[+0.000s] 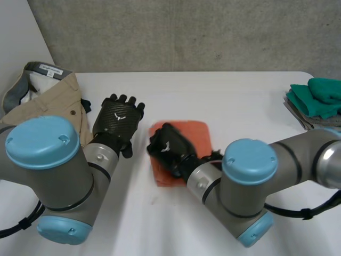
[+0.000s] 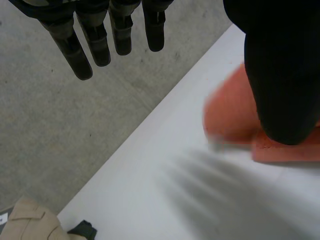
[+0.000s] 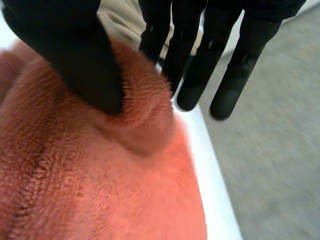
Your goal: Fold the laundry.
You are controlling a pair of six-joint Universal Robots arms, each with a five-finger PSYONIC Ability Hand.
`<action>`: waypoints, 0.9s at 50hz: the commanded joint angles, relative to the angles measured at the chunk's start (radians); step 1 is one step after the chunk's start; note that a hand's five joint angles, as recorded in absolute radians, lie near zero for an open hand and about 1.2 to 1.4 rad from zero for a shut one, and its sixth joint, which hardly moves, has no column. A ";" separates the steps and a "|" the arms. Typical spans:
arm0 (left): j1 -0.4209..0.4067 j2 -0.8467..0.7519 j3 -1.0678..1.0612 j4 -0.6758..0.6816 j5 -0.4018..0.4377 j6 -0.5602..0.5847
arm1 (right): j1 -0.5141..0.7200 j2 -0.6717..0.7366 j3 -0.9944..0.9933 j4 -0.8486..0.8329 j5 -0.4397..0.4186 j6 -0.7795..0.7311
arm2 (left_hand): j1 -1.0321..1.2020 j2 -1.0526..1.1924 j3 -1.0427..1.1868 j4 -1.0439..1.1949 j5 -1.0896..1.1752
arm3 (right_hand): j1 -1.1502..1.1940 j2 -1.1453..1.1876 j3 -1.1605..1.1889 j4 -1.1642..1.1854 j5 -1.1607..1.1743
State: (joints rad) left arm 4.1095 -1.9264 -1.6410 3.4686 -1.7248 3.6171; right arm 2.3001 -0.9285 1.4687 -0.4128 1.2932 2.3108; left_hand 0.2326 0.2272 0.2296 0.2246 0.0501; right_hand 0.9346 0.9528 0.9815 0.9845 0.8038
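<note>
Under the right hand (image 1: 169,147), pinched, lies the orange towel (image 1: 193,133).

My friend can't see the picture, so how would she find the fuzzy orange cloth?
On the white table, near its middle, lies the orange cloth, a folded rectangle with the right hand pinching a fold of it. The tan trousers sit far left and the green cloths far right; it is the only orange, fluffy thing.
</note>
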 commanded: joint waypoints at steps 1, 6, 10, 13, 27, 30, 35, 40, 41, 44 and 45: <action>0.006 -0.011 0.035 0.006 0.005 -0.003 | -0.036 -0.050 0.018 0.005 -0.026 0.237 | -0.031 -0.025 -0.028 -0.023 -0.023 | -0.760 -0.778 -0.807 -0.810 -0.804; -0.012 -0.040 0.133 0.020 0.013 -0.028 | -0.220 -0.212 0.059 0.034 0.009 0.606 | -0.031 -0.025 -0.028 -0.023 -0.023 | -0.760 -0.778 -0.807 -0.810 -0.804; -0.047 -0.120 0.246 0.018 0.036 -0.081 | -0.293 -0.242 0.049 0.144 0.029 0.749 | -0.022 -0.017 -0.019 -0.014 -0.014 | -0.760 -0.778 -0.807 -0.810 -0.804; -0.075 -0.187 0.338 -0.003 0.067 -0.138 | -0.314 -0.225 0.006 0.267 0.023 0.759 | -0.013 -0.008 -0.010 -0.005 -0.005 | -0.760 -0.778 -0.807 -0.810 -0.804; -0.115 -0.414 0.523 -0.339 -0.036 -0.212 | -0.307 0.054 -0.237 0.494 -0.034 0.691 | 0.025 0.030 0.028 0.033 0.033 | -0.760 -0.778 -0.807 -0.810 -0.804; -0.112 -0.431 0.517 -0.379 -0.085 -0.172 | -0.301 0.100 -0.266 0.508 -0.028 0.661 | 0.025 0.030 0.028 0.033 0.033 | -0.735 -0.753 -0.782 -0.785 -0.779; -0.115 -0.431 0.486 -0.402 -0.104 -0.072 | -0.295 0.140 -0.294 0.529 0.027 0.558 | 0.019 0.024 0.022 0.027 0.027 | -0.691 -0.709 -0.738 -0.741 -0.735; -0.120 -0.415 0.471 -0.402 -0.099 -0.022 | -0.289 0.071 -0.281 0.520 0.147 0.429 | 0.016 0.022 0.019 0.024 0.024 | -0.673 -0.692 -0.720 -0.723 -0.717; -0.123 -0.411 0.471 -0.399 -0.099 -0.020 | -0.288 0.057 -0.278 0.517 0.153 0.418 | 0.016 0.022 0.019 0.024 0.024 | -0.673 -0.692 -0.720 -0.723 -0.717; -0.126 -0.366 0.474 -0.384 -0.096 -0.022 | -0.268 0.013 -0.255 0.491 0.153 0.406 | 0.007 0.013 0.010 0.015 0.015 | -0.697 -0.715 -0.744 -0.747 -0.741; -0.126 -0.326 0.474 -0.372 -0.096 -0.025 | -0.249 -0.022 -0.222 0.449 0.153 0.404 | -0.010 -0.005 -0.007 -0.002 -0.002 | -0.741 -0.759 -0.787 -0.790 -0.784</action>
State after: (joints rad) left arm 3.9894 -2.3361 -1.1687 3.0665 -1.8293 3.5881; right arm 2.0141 -0.8489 1.1870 0.1039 1.4182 2.7552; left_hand 0.2326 0.2272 0.2296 0.2228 0.0502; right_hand 0.2347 0.2169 0.2176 0.2188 0.0468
